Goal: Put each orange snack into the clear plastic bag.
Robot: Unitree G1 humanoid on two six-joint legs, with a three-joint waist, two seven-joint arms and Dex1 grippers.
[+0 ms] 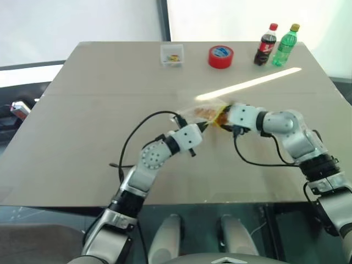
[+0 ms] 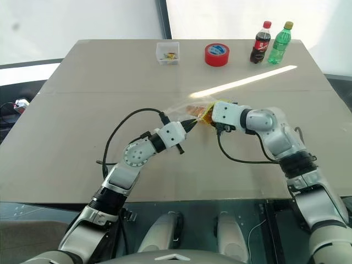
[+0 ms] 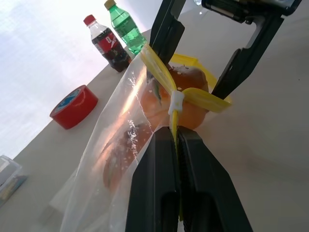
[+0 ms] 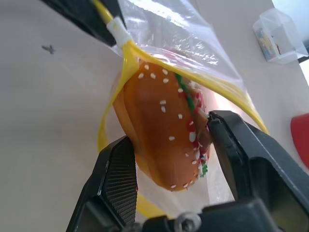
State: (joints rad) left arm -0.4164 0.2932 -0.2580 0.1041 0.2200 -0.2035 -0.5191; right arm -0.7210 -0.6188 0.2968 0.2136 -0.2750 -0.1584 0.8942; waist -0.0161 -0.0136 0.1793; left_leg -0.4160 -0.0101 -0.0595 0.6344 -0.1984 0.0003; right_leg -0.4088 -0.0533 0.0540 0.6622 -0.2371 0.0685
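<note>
My left gripper (image 1: 204,125) is shut on the yellow strip of the clear plastic bag (image 3: 111,145) and holds it up over the middle of the table. One orange snack (image 4: 159,125), a speckled bun-like piece, sits in the bag's yellow-edged mouth. My right gripper (image 4: 169,133) comes in from the right. Its black fingers (image 4: 227,145) stand apart on either side of that snack. A second orange snack (image 3: 118,157) shows through the plastic deeper inside the bag.
At the far edge of the table (image 1: 82,165) stand a small clear box (image 1: 172,55), a red tape roll (image 1: 220,56), a cola bottle (image 1: 266,45) and a green bottle (image 1: 286,45). Black cables hang from both wrists.
</note>
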